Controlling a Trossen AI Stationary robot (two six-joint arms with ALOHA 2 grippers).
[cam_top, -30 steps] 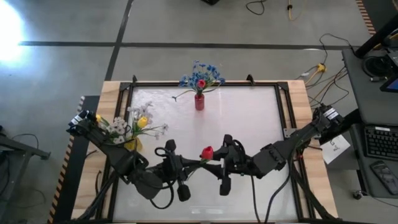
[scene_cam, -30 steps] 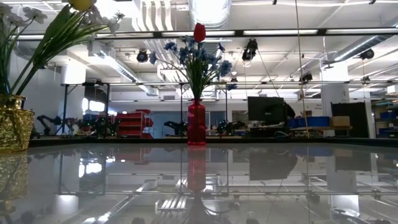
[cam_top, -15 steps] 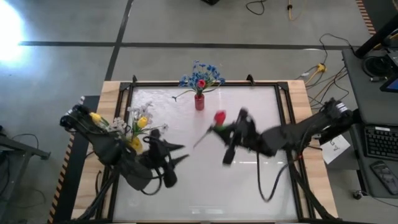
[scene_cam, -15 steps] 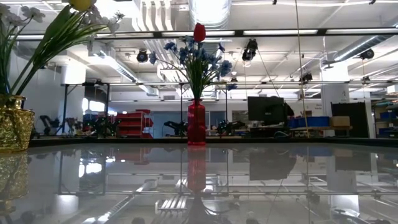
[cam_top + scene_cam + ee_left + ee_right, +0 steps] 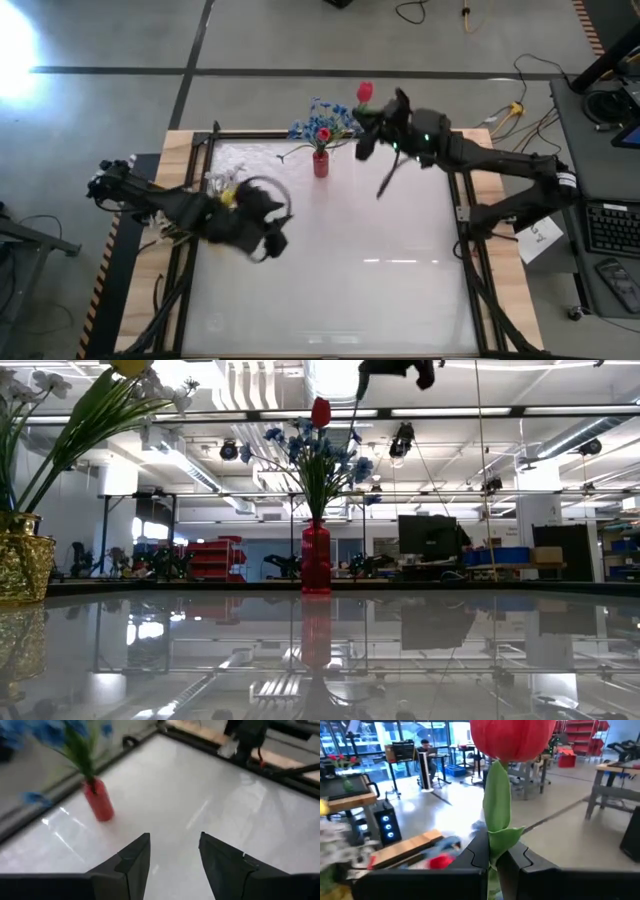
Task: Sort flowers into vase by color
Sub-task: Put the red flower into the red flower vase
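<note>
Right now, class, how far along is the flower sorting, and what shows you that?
Done: the red vase holds blue flowers and one red tulip; the gold vase holds yellow and white ones. In hand: the right end effector grips another red tulip by its stem, up beside the red vase. Left: seating it. The left end effector is open. No loose flowers show on the table.

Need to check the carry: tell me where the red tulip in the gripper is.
High view: the red tulip is held by the right gripper over the table's far edge, just right of the red vase.
</note>
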